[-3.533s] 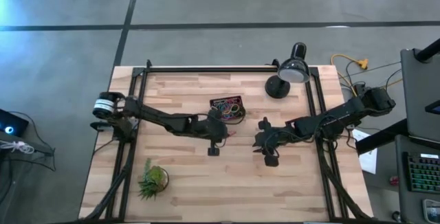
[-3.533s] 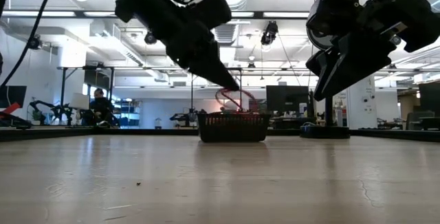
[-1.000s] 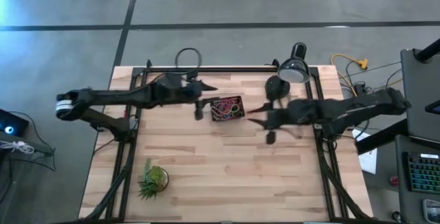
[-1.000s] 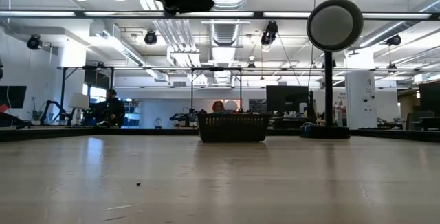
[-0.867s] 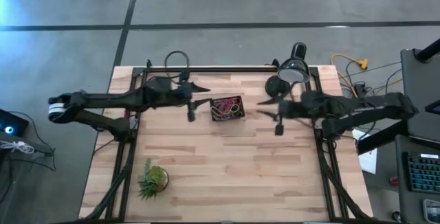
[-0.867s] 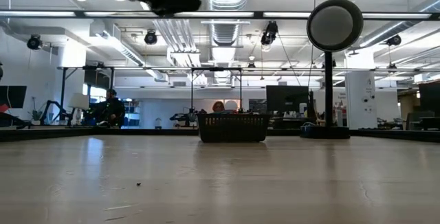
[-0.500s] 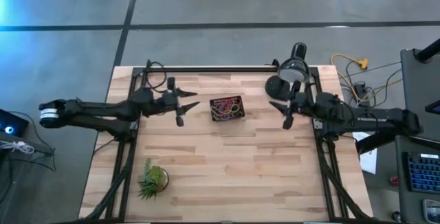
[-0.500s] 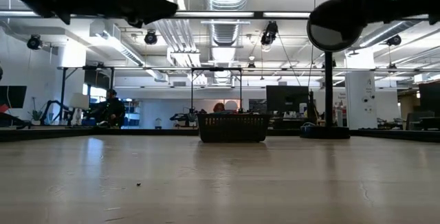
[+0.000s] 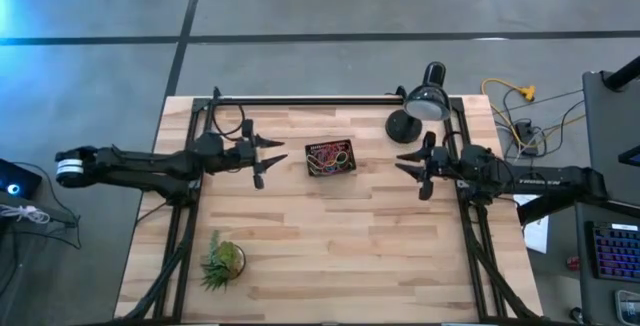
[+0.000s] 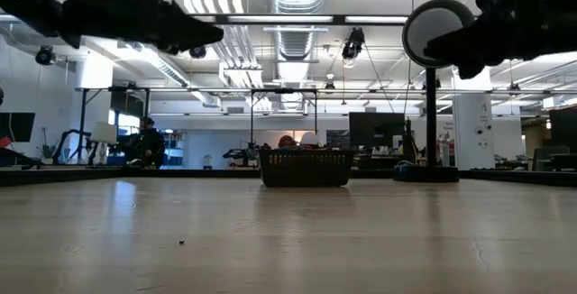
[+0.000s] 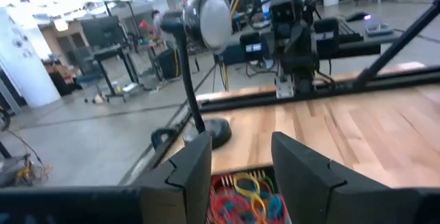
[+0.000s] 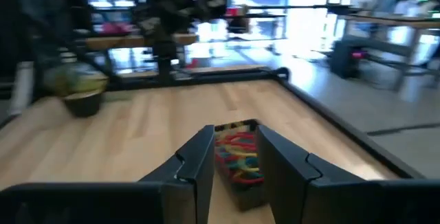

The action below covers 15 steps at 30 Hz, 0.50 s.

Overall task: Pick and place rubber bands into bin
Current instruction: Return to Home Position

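High view, arms withdrawn. Both arms have pulled back from the bin (image 10: 306, 169). You now find the left gripper (image 9: 272, 150) well apart at the bin's 9 o'clock. The right gripper (image 9: 403, 159) is at its 3 o'clock, near the lamp (image 9: 404, 126). Each pair of fingers stands parted and carries nothing. The rubber bands (image 9: 328, 156) lie heaped inside the bin, toward 12 o'clock from the middle of the table (image 9: 330, 236). No loose band shows on the wood, so the sorting is probably finished and the arms are parking.
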Available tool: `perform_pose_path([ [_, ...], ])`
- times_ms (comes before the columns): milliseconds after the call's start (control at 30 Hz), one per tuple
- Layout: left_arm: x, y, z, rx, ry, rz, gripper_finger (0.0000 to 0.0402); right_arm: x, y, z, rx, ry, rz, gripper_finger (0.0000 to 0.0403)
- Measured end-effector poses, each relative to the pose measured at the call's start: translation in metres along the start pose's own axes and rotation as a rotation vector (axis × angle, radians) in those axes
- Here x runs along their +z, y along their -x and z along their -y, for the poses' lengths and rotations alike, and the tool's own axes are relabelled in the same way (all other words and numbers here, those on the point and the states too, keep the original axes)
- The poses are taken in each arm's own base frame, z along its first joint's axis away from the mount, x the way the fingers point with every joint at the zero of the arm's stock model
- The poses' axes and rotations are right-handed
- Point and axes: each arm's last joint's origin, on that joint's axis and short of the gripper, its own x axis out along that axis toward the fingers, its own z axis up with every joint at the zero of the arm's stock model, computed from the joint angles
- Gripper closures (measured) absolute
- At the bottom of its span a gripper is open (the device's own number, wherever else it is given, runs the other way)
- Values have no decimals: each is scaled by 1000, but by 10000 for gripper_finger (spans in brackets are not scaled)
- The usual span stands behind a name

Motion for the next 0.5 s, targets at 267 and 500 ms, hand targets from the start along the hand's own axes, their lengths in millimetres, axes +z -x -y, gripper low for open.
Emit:
perform_pose_path([
  [267,-26,18,6,-2,95,-13,265,-28,10,1,39,-7,59,300],
  [500,-39,38,8,3,138,14,265,-25,13,1,23,-5,92,300],
])
